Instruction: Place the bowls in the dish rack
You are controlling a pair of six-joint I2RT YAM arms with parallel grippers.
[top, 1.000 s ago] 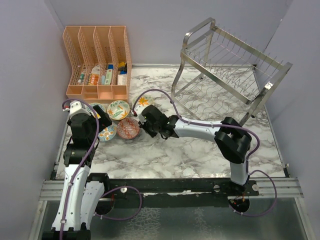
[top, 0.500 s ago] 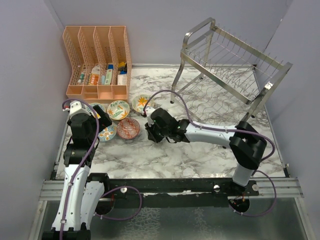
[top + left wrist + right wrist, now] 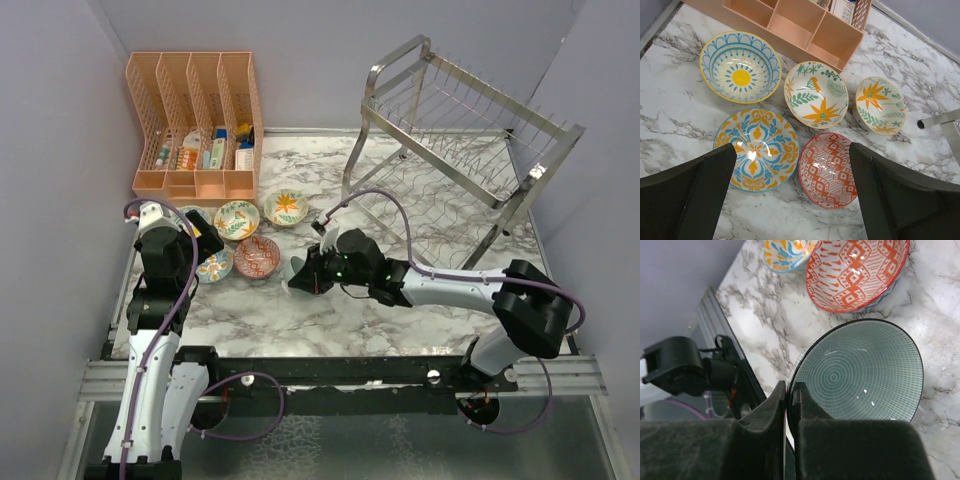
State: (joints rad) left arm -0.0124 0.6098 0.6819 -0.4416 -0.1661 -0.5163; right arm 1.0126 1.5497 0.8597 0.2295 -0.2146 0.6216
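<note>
The right pincer is pinching the teal bowl by its rim beside the red bowl, seemingly for lifting; the left pincer is hanging wide, empty.

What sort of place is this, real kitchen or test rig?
Probably a lab test cell staged as a kitchen counter. Plain walls box in a marble-pattern table with a mounting rail at its near edge. The dish rack and bowls look like props.

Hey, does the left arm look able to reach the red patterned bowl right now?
Probably yes. The left fingers hang open close by the red patterned bowl, and nothing covers it. The right fingers, shut on the teal bowl, are beside it, not over it. A blue-orange bowl sits close.
</note>
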